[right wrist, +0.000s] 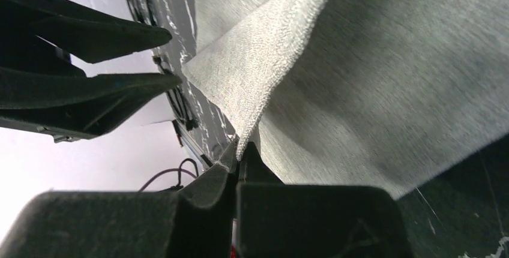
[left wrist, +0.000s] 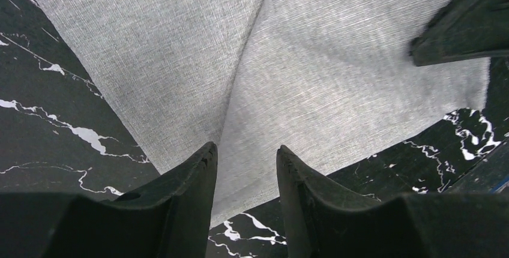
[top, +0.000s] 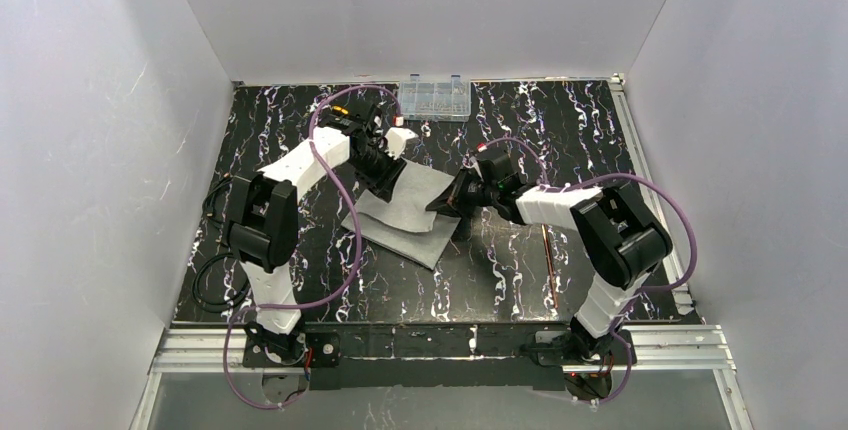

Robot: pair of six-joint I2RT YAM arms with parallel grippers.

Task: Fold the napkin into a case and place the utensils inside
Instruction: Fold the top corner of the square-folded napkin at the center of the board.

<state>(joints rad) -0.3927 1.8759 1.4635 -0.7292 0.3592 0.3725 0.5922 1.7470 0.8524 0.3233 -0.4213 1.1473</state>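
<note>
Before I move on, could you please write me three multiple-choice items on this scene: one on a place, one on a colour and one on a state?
1. Where is the clear compartment box?
A. at the far edge of the table
B. between the arm bases
C. at the near right corner

2. What colour is the napkin?
A. red
B. light grey
C. blue

3. How is the right pincer?
A. wide open over bare marble
B. shut on nothing
C. shut on a fold of the napkin

Answers:
1 A, since the top view shows the box close to the back wall.
2 B, since the cloth looks pale grey in every view.
3 C, since the right wrist view shows a raised fold of cloth pinched in its closed jaws.
</note>
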